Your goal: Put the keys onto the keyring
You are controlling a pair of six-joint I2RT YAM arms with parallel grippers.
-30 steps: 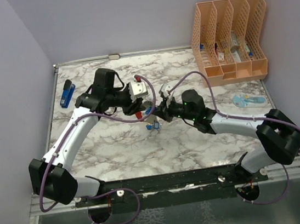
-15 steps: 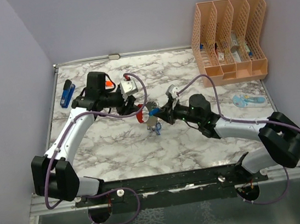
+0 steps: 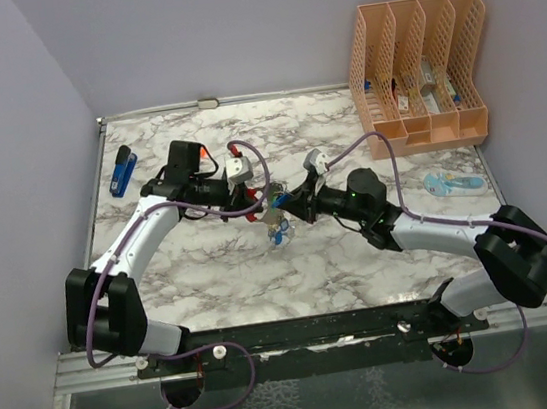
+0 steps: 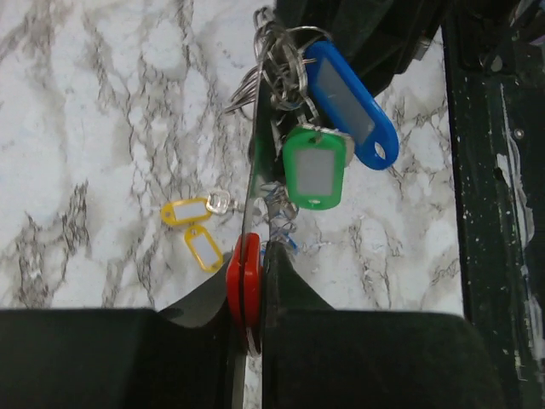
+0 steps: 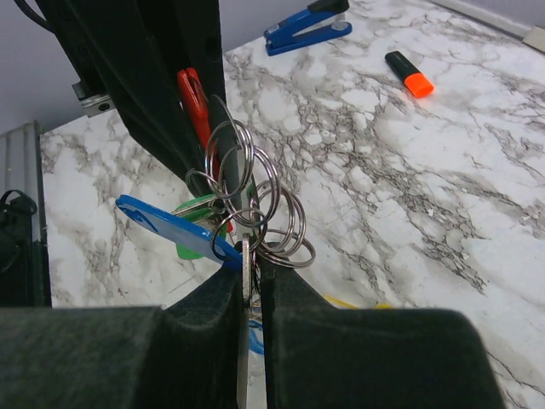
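My left gripper [image 3: 253, 203] [image 4: 254, 264] is shut on the red side of the keyring [image 4: 243, 285]; its silver side [image 4: 253, 183] runs away from the fingers. A blue-tagged key [image 4: 353, 102] and a green-tagged key [image 4: 315, 169] hang from steel rings on the keyring. Two yellow-tagged keys [image 4: 196, 230] lie on the table below. My right gripper [image 3: 291, 202] [image 5: 251, 271] faces the left one and is shut on a silver key [image 5: 248, 256] among the rings [image 5: 255, 200]. The keyring's red side [image 5: 194, 98] and the blue tag [image 5: 170, 226] show in the right wrist view.
A blue stapler [image 3: 123, 171] [image 5: 306, 25] lies at the far left. An orange marker [image 5: 409, 74] lies behind the left arm. An orange file rack [image 3: 418, 74] stands at the back right. A light blue object [image 3: 452, 183] lies near the right edge.
The left wrist has swung down and its gripper has shut on the keyring. The right gripper has edged up to it, and the two grippers now meet over the hanging keys.
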